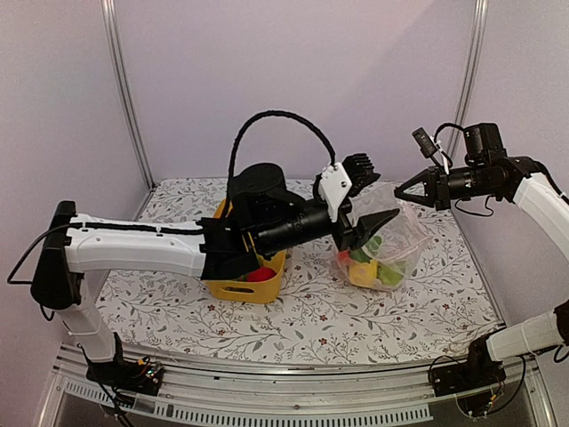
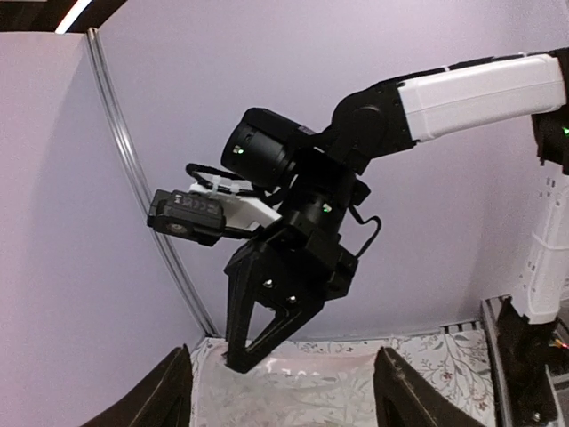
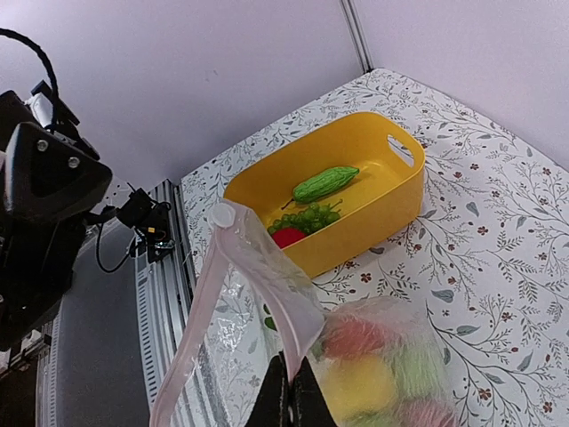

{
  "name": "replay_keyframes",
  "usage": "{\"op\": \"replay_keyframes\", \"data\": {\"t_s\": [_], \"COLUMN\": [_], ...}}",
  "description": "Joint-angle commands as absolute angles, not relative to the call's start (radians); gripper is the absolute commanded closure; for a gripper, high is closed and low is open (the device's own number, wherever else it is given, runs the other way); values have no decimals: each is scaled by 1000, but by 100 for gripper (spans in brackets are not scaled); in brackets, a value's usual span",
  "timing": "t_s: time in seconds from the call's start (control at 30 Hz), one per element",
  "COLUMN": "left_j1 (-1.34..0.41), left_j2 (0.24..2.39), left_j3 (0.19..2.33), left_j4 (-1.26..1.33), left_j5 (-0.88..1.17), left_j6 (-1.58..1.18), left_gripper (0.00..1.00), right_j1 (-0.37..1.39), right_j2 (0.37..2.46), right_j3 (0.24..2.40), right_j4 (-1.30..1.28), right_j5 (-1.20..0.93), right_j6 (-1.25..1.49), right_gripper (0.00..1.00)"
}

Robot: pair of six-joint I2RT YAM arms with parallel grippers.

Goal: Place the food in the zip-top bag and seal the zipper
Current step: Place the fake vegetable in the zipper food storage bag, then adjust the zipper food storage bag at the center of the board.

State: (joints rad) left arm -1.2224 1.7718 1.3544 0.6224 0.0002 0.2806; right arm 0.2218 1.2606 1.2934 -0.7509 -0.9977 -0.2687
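The zip-top bag (image 1: 391,245) hangs over the table at centre right, holding red, yellow and green food (image 3: 373,374). Its pink zipper (image 3: 267,276) is parted and the mouth gapes. My right gripper (image 1: 402,189) is shut on the zipper strip and holds that edge up; its closed fingertips (image 3: 289,396) show at the bottom of the right wrist view. My left gripper (image 1: 366,197) is open and empty at the bag's left upper edge, its fingers (image 2: 169,391) wide apart to either side of the bag (image 2: 311,382). More food lies in the yellow tub: a green gourd (image 3: 324,182), green grapes (image 3: 307,216) and a red piece (image 3: 286,236).
The yellow tub (image 1: 240,286) stands left of the bag, partly under the left arm (image 1: 142,245). The table has a floral cloth (image 1: 311,311). Purple walls with metal posts (image 1: 124,89) enclose the back and sides. A metal rail (image 1: 267,400) runs along the near edge.
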Motion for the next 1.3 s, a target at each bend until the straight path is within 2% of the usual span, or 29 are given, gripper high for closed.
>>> {"op": "replay_keyframes", "data": {"t_s": [0.0,0.13,0.3,0.43,0.63,0.73,0.93,1.0,1.07,1.17,1.27], "left_j1": [-1251,-1254,-1287,-1306,-1343,-1358,-1363,-1364,-1366,-1365,-1365], "left_j2": [1706,1723,1767,1832,1920,1970,2031,2038,2031,2005,1989], "left_j3": [1455,1509,1584,1671,1755,1796,1883,1900,1899,1864,1837], "left_j4": [203,-68,-256,-367,-384,-379,-405,-410,-400,-351,-323], "left_j5": [139,204,170,82,-132,-247,-305,-315,-326,-339,-346], "left_j6": [248,193,219,276,381,456,530,532,529,530,531], "left_gripper": [35,39,33,31,33,41,79,95,99,100,100], "right_j1": [227,226,227,230,250,265,294,302,306,319,344], "right_j2": [1255,1250,1240,1236,1218,1214,1209,1207,1207,1213,1227], "right_j3": [1262,1256,1259,1266,1285,1306,1341,1345,1347,1349,1361], "right_j4": [-712,-712,-717,-735,-783,-823,-879,-887,-898,-919,-954], "right_j5": [-936,-933,-919,-920,-896,-874,-817,-791,-765,-734,-696], "right_j6": [-274,-287,-288,-290,-311,-327,-360,-361,-360,-363,-377], "right_gripper": [100,100,100,100,100,100,100,100,97,81,73]}}
